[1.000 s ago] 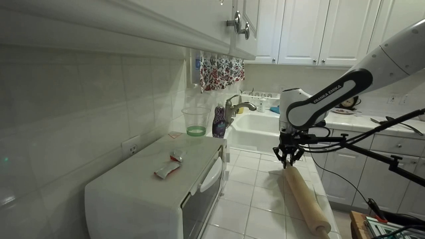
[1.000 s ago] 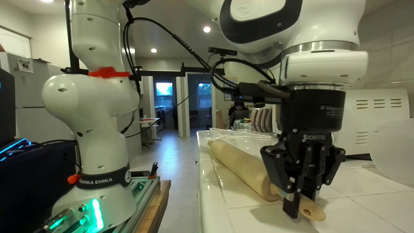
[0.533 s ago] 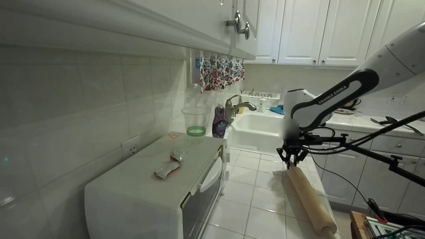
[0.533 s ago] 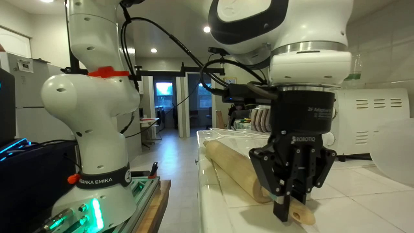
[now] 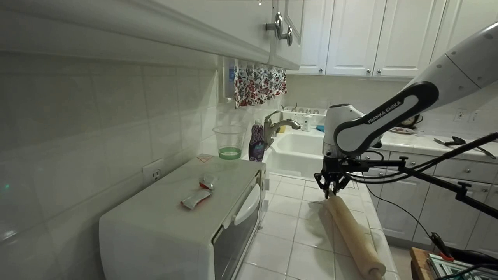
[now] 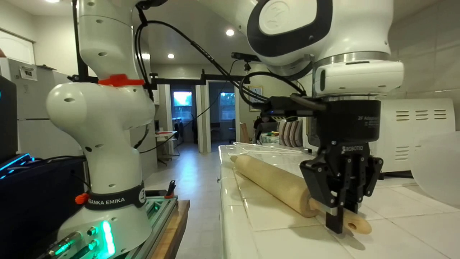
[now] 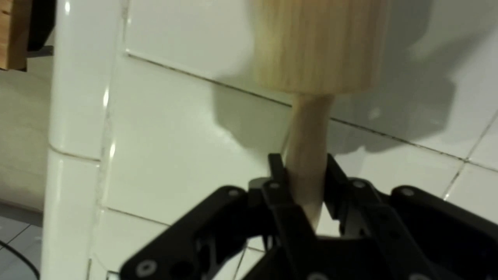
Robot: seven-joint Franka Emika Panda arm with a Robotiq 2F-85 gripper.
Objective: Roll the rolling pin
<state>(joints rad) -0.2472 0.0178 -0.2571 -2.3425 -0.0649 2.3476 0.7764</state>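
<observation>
Wrist view: 1 black two-fingered pincer (image 7: 305, 171), clamped on 1 light tan wooden rolling pin (image 7: 317, 50). Grip is on the narrow handle (image 7: 311, 132), 1 finger per side, both touching; thick barrel starts ahead of the fingertips.

Pin handles: 2. Gripped one is at the end toward the white sink (image 5: 295, 166), second one at the opposite end. 1 hole shows in the gripped handle's tip in an exterior view, past the fingers.

Both exterior views put the pin along the edge of the white glossy tiled tabletop (image 5: 272, 245), slanted: gripped end farther in from the edge. Can't tell if the barrel touches tile at the gripped end. 1 white jointed arm (image 5: 459, 74) above, pincer at its end.

Rest, in an exterior view: 1 white boxy toaster oven (image 5: 151, 217), well apart from the pin. 2 small silver-and-red packets (image 5: 195, 199) lie on it. 1 clear tub with a green base (image 5: 229, 136) at its far end; on it or behind, can't tell. 1 dark purple plastic bottle (image 5: 256, 144), upright, just beside 1 brushed-metal faucet (image 5: 286, 123). 1 red-and-grey floral curtain (image 5: 258, 85) above those. 2 shiny metal knobs (image 5: 278, 25) on the nearest white upper cabinet (image 5: 218, 23). Also in an exterior view: 2 bluish-lit windows (image 6: 182, 102) in the background.
</observation>
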